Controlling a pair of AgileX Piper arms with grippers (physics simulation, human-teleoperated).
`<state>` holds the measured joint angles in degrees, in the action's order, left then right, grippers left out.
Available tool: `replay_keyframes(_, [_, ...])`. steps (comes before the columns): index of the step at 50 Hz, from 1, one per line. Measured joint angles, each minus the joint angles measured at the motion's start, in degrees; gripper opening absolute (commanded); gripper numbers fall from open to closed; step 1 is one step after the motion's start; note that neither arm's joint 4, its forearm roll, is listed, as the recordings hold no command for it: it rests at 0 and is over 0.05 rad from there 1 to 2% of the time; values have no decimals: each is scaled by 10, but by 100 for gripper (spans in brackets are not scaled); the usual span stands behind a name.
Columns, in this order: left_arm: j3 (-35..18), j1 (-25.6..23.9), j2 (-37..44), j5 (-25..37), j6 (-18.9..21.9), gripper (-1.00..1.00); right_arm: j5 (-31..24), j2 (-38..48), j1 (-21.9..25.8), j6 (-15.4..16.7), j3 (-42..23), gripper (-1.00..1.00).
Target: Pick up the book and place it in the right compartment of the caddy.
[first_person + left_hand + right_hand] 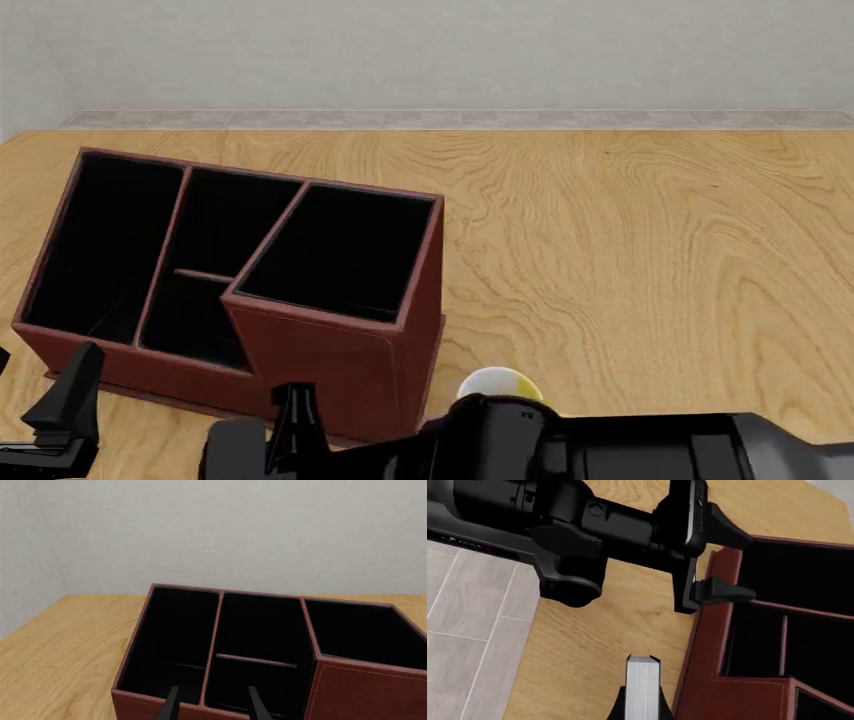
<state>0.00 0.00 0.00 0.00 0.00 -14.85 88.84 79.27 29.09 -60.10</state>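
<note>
Your right gripper (642,707) has the book (642,685) pinched between its fingers: the right wrist view shows it edge-on, white page edges toward the camera, held over the table just beside the caddy's (334,350) near outer wall. It is outside the caddy, not over any section.

Right compartment (340,250) is the tall-walled section at the caddy's right end, black inside. The long narrow section (100,240) and two small middle sections lie to its left.

In the way: your left gripper (720,562) sits right at the caddy's near rim, fingers spread apart and holding nothing; in the left wrist view both fingertips (171,705) hang over the near wall, pointing into the left and middle sections. The left arm crosses the right wrist view just ahead of the book.

A mug (501,383), white and yellow, peeks out behind the right arm near the caddy's tall end; I can't tell whether they touch.

Surface: light wood-grain table (641,250). Room: plain pale wall (467,50), grey tiled floor (467,630) past the table edge.
</note>
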Motion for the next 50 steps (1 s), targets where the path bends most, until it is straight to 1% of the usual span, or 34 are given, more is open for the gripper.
replay_keyframes(14, [0, 0, 0, 0, 0, 100, -33, -40, 18, -31, -10, -100])
replay_keyframes(23, [0, 0, 0, 0, 0, 100, -65, -65, 33, -57, -28, -100])
replay_keyframes(33, [0, 0, 0, 0, 0, 100, -105, -92, 46, -74, -46, -100])
replay_keyframes(38, [0, 0, 0, 0, 0, 100, -122, -106, 48, -78, -53, -100])
replay_keyframes(50, [0, 0, 0, 0, 0, 100, -160, -146, 37, -74, -59, -100])
